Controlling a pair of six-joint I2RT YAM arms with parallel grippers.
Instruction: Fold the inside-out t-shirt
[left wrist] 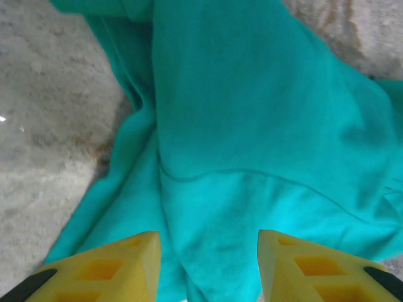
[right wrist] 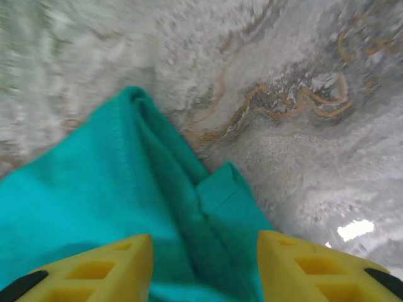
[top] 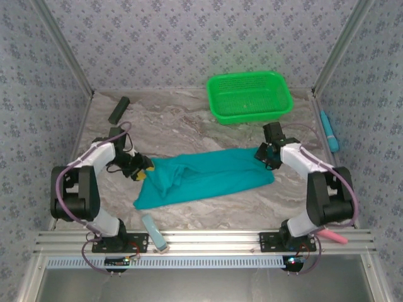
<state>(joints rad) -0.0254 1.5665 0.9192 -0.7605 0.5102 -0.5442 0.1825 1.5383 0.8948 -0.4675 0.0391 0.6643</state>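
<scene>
top view: teal t-shirt [top: 208, 173] bunched, green basket [top: 249, 97] behind, wrist views: left gripper [left wrist: 208, 242], right gripper [right wrist: 204, 242] both parted over cloth

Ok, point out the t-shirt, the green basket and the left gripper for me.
t-shirt [top: 208, 176]: top external view, middle of the cloth.
green basket [top: 252, 117]: top external view, near wall.
left gripper [left wrist: 208, 245]: left wrist view, midway between its fingertips.

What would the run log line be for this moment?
task: fold t-shirt | t-shirt: bunched lengthwise on table | left gripper: open over its left end | right gripper: open over its right end
</scene>
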